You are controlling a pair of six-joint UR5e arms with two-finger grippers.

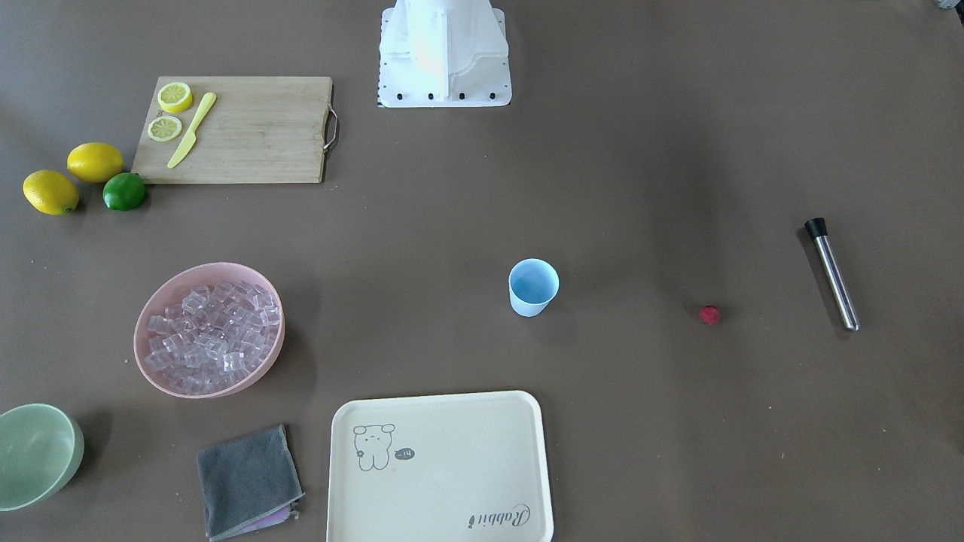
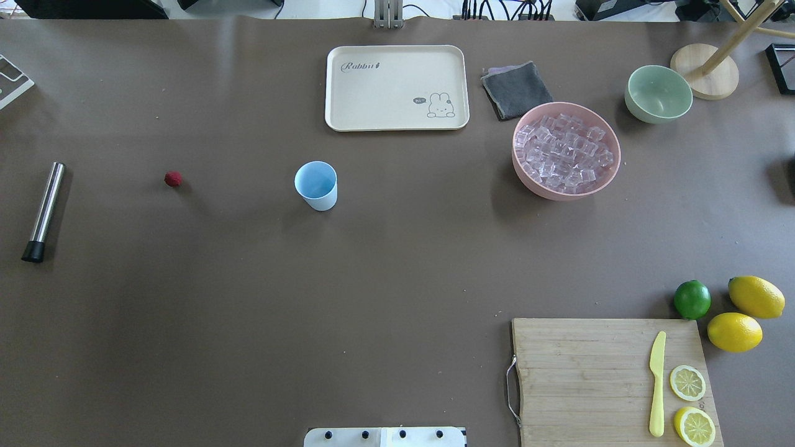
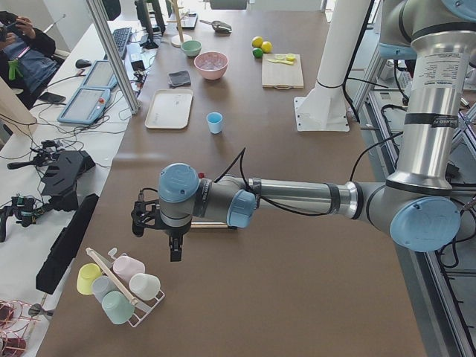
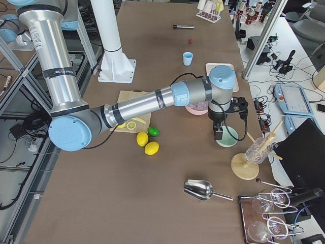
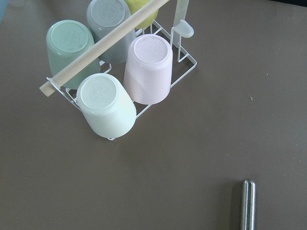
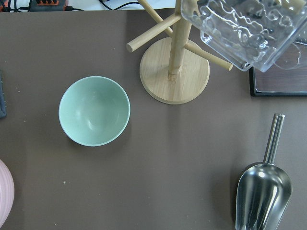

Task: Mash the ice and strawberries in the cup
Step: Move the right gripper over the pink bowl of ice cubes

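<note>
Silver left arm [image 3: 297,195] outstretched, fingers [image 3: 174,251] down

Left arm [image 3: 297,197] stretched level, left gripper [image 3: 173,249] pointing down. Right arm [image 4: 137,105] likewise, right gripper [image 4: 218,133] down. Grip width unreadable on both.

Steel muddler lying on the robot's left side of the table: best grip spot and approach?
From straight above, at mid-length of the muddler. It lies flat on the table with nothing touching it, so a pinch can close across the thin round shaft, square to its long axis. Probably leave its black cap free.
</note>
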